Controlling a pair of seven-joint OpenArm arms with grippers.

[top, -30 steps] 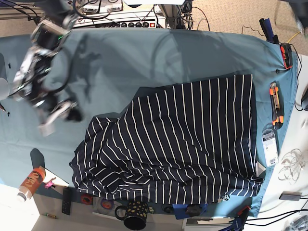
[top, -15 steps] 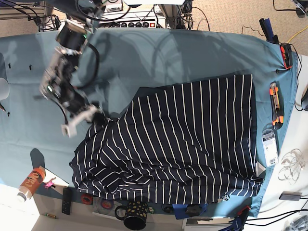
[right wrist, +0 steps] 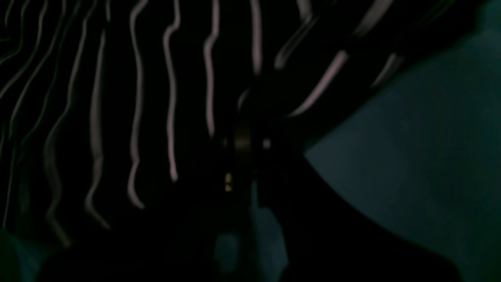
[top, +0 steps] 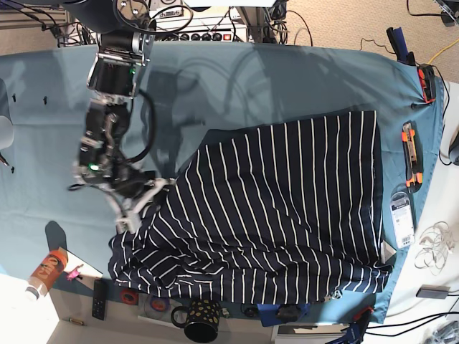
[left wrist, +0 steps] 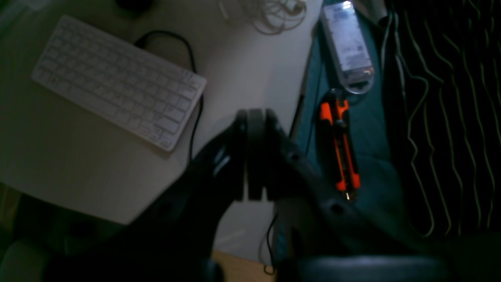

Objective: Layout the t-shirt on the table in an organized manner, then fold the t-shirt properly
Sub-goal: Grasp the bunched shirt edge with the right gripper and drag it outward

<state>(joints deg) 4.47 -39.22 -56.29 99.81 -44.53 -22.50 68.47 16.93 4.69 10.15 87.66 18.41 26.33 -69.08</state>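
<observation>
The t-shirt, dark navy with thin white stripes, lies spread over the right half of the teal table, rumpled along its near edge. My right gripper is down on the shirt's left corner. In the right wrist view its dark fingers are pressed together on the striped fabric beside bare table cloth. My left gripper is shut and holds nothing, hovering off the table's right edge over a white desk. The shirt's edge lies to its right.
An orange cutter and a clear package lie along the right edge. A spotted mug, a remote and an orange can sit at the near edge. A white keyboard rests on the desk.
My right arm swung from the table's far left down onto the shirt's left corner, and its open jaws came together on the fabric. The left gripper stayed shut.
</observation>
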